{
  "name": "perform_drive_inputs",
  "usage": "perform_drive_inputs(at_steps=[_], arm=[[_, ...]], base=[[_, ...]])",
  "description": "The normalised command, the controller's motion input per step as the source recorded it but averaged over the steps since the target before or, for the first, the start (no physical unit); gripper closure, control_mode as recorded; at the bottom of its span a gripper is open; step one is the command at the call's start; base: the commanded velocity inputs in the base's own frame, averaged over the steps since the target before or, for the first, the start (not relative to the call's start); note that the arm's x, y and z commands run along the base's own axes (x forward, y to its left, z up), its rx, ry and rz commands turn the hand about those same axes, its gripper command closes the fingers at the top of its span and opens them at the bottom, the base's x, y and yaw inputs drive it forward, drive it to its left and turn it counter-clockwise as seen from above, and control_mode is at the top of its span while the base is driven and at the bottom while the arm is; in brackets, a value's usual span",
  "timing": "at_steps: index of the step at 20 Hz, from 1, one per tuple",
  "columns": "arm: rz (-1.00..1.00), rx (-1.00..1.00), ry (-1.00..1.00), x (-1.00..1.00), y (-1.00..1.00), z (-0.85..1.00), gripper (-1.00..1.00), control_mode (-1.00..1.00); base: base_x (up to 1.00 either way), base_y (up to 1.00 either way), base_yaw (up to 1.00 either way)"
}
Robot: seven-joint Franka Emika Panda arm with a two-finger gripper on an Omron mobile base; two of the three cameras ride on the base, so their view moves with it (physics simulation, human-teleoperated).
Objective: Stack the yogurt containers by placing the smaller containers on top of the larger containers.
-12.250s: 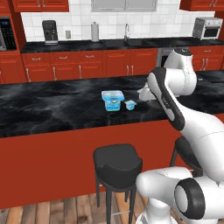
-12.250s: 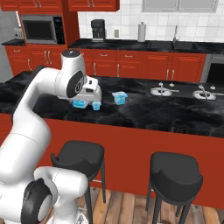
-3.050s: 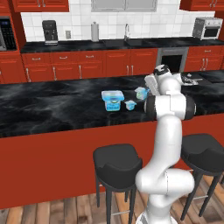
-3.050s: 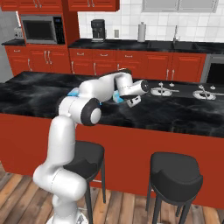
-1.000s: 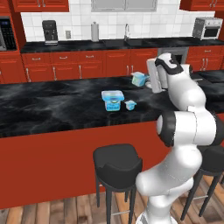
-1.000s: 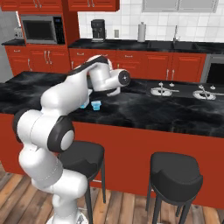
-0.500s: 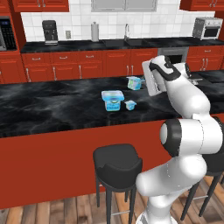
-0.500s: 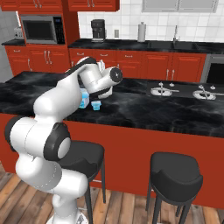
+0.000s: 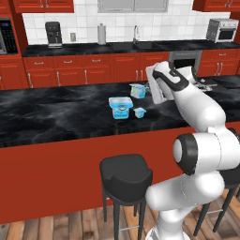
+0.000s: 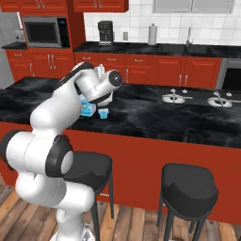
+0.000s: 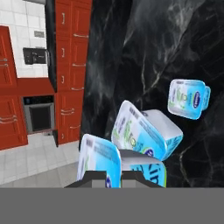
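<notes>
While the mid-sized cup (image 9: pixel 138 90) is hanging in the air beside the gripper (image 9: pixel 149 89), the left base view is showing the carry step: jaws pinching the cup, above the black counter (image 9: pixel 56 117) and behind the wide tub (image 9: pixel 121 107). The tiny cup (image 9: pixel 139 112) is sitting just beside the tub on its right, untouched. The arm is rising from lower right, elbow bent, forearm reaching leftward over the counter, hand turned sideways.

In the right base view the white arm is folding across the scene, its wrist covering most of the wide tub (image 10: pixel 87 110); the tiny cup (image 10: pixel 103 112) is standing next to it. The grip itself is hidden here.

In the hand view the mid-sized cup (image 11: pixel 99 162) is lying pressed between the dark finger tips, the wide tub (image 11: pixel 146 130) right beyond it, the tiny cup (image 11: pixel 189 98) further off. Next move, likely: centring the held cup over the tub's lid, levelling it, lowering, then releasing.
</notes>
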Motion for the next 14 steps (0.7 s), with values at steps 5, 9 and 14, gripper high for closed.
perform_drive_inputs(at_steps=[5, 9, 14], arm=[[0.05, 0.00, -0.02, -0.14, 0.15, -0.26, 1.00, -1.00], [0.07, 0.00, -0.03, 0.00, 0.06, -0.14, 1.00, -1.00], [0.06, 0.00, 0.00, 0.02, 0.07, 0.00, 1.00, -1.00]], base=[[0.00, 0.00, 0.00], [0.00, 0.00, 0.00], [0.00, 0.00, 0.00]])
